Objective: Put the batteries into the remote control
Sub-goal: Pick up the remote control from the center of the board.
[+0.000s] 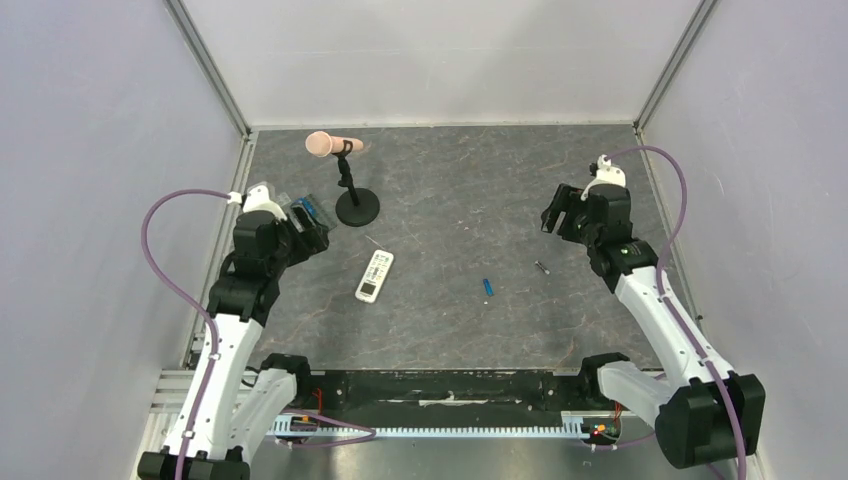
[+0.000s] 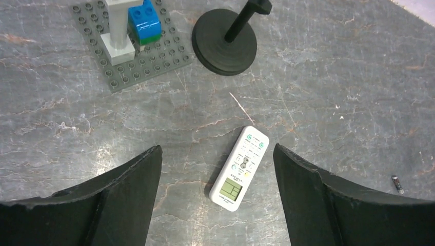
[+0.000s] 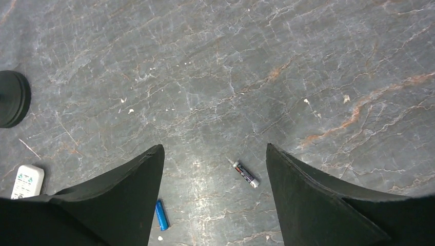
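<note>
The white remote control [image 1: 374, 276] lies button side up on the grey table, left of centre; it also shows in the left wrist view [image 2: 239, 168] and at the left edge of the right wrist view [image 3: 27, 181]. The blue battery [image 1: 487, 287] lies to its right, seen too in the right wrist view [image 3: 161, 214]. The dark grey battery [image 1: 542, 267] lies further right, also in the right wrist view [image 3: 245, 174] and the left wrist view [image 2: 397, 184]. My left gripper [image 2: 217, 154] is open above the remote. My right gripper [image 3: 213, 151] is open above the batteries. Both are empty.
A pink microphone [image 1: 331, 144] on a black stand [image 1: 357, 208] stands at the back left. A grey plate with a blue brick [image 2: 144, 21] lies left of the stand, under my left arm. White walls enclose the table.
</note>
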Controlling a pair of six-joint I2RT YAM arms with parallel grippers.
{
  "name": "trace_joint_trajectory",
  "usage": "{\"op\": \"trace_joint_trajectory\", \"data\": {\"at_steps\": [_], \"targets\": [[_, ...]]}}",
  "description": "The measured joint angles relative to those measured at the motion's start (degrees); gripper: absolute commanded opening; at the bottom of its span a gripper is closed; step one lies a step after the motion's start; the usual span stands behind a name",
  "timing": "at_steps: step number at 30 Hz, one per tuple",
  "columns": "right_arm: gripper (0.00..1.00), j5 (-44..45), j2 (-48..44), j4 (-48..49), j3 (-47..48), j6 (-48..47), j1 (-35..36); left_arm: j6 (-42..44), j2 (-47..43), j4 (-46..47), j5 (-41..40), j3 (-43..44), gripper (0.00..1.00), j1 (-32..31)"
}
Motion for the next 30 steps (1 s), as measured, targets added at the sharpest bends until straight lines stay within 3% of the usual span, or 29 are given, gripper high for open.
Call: {"op": "trace_joint_trajectory", "data": {"at_steps": [4, 9, 14, 16, 22, 30], "targets": [[0.76, -0.1, 1.7, 0.0, 0.0, 0.0, 0.0, 0.1, -0.4, 0.8, 1.3, -2.4, 0.86, 0.0], [0.77, -0.5, 3.4, 0.5, 0.0, 0.0, 0.0, 1.7, -0.9, 4.9, 10.3, -7.7, 0.86, -0.1], [0.77, -1.6, 5.6, 1.6, 0.0, 0.0, 0.3, 1.9, 3.0, 8.0, 13.5, -10.0, 0.86, -3.0], [0.77, -2.0, 6.4, 1.8, 0.0, 0.0, 0.8, 1.8, 5.3, 9.2, 12.5, -10.0, 0.86, -6.3], [0.77, -2.7, 7.8, 2.8, -0.3, 0.7, 2.3, 2.2, 17.2, 13.7, -1.8, -7.7, 0.84, -24.3], [0.78, -2.6, 7.9, 3.9, -1.4, 1.1, 2.8, 2.6, 31.6, 17.2, -11.2, -7.5, 0.80, -27.2]]}}
